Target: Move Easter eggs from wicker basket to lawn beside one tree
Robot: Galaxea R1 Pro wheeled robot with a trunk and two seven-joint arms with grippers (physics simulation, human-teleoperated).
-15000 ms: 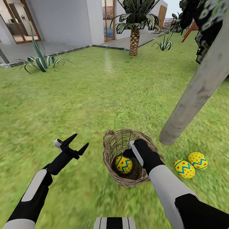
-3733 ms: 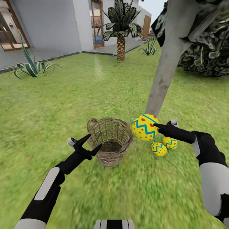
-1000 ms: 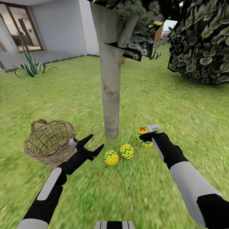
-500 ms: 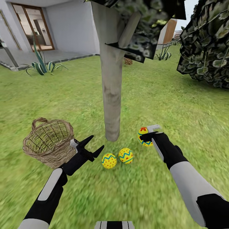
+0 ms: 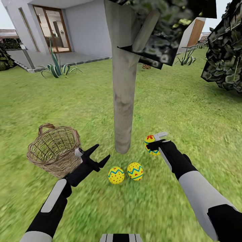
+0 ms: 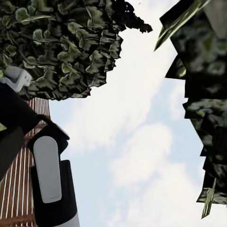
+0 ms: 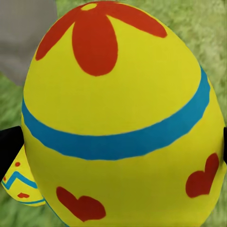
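The pale grey trunk of the tree [image 5: 123,101] rises from the lawn [image 5: 188,111] in the middle of the head view. Two yellow Easter eggs [image 5: 116,175] [image 5: 135,171] lie on the grass just in front of its base. My right gripper [image 5: 155,142] is shut on the third egg [image 5: 150,142], low beside the trunk's right side. Seen close in the right wrist view, this egg [image 7: 118,113] has a blue band and red marks. The wicker basket [image 5: 55,149] stands left of the tree, with no egg visible inside. My left gripper [image 5: 102,151] hangs open between basket and eggs.
A house with a glazed door [image 5: 53,32] and a spiky plant [image 5: 55,69] lie at the back left. Dark foliage [image 5: 225,57] hangs at the right. Open grass stretches to the right of the trunk and in front of me.
The right gripper lifted the last egg out of the basket and carried it to the tree. Over the last second the head view shifted; the arms and eggs held their places.
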